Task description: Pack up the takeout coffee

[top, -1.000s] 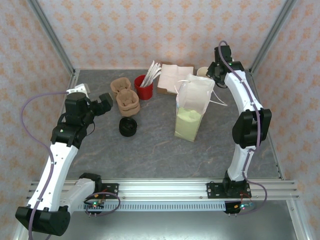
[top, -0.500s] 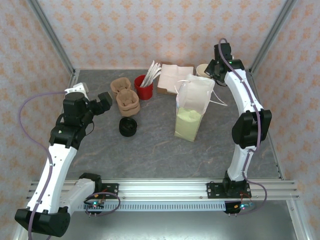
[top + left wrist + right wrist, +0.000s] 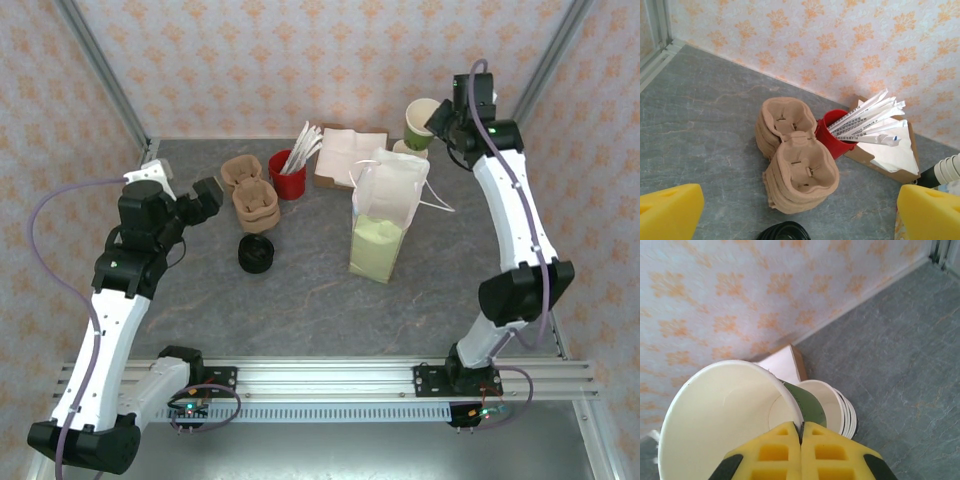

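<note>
The takeout coffee cup (image 3: 421, 122), green outside and cream inside, hangs tilted in the air at the back right. My right gripper (image 3: 438, 122) is shut on its rim. In the right wrist view the yellow pads (image 3: 775, 452) pinch the cup's wall (image 3: 725, 410), one inside and one outside. Below it stands the stack of cream-lined cups (image 3: 832, 400), also seen from above (image 3: 404, 147). The white paper bag (image 3: 385, 215) stands open just left of and nearer than the held cup. My left gripper (image 3: 208, 198) is open at the left, above the table, with nothing between its fingers (image 3: 667, 212).
Stacked brown cup carriers (image 3: 250, 195) (image 3: 795, 160) lie left of centre. Beside them are a red cup of wrapped straws (image 3: 288, 180) (image 3: 832, 137) and a napkin box (image 3: 345, 155) (image 3: 890, 155). A pile of black lids (image 3: 255, 253) (image 3: 785, 232) sits in front of the carriers.
My right gripper closed on one cup at the stack and lifted it up and away. The left arm shifted only slightly.
</note>
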### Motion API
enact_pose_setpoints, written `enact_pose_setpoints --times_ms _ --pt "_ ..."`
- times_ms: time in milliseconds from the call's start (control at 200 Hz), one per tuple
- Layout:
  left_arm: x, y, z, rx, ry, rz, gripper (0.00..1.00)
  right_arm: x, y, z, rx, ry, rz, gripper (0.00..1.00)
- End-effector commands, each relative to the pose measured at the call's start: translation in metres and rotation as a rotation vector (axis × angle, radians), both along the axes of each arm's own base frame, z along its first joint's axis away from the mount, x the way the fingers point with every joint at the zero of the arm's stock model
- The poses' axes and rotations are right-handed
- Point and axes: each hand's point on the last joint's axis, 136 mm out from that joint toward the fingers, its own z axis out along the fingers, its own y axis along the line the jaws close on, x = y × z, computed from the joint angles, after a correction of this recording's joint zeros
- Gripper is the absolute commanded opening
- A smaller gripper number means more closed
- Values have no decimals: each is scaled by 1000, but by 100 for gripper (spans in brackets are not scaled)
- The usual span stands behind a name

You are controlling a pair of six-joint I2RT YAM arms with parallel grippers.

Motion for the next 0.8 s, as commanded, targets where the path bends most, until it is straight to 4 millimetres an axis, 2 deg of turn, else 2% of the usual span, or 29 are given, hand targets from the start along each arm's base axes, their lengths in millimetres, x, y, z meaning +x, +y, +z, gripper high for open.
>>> enact_pose_setpoints --times_ms 0,115,190,270,330,415,561,646,791 --pt "-10 -7 20 -21 -32 -31 100 -29 -15 32 -28 -59 -62 0" --pt "-12 -10 24 -22 -20 -54 100 -65 -35 49 -86 -76 -125 0" --pt "-14 -14 23 -17 6 -83 100 -98 -58 54 -147 -65 -198 0" --pt "-16 -17 21 -16 34 -101 100 -136 -83 45 -198 -27 -271 0" --pt "-17 -20 18 -15 49 -115 100 -163 -99 30 -217 12 -308 0" --pt "-19 -24 14 -21 63 -137 100 -199 -111 7 -251 73 -330 0" --pt "-22 -30 2 -22 100 -167 100 -246 -101 -44 -217 169 -264 0" --pt "-23 -32 -9 -27 125 -169 100 -267 -78 -79 -114 192 -164 0" --pt "-23 -39 -27 -58 157 -181 100 -292 -46 -127 -2 231 -2 0"
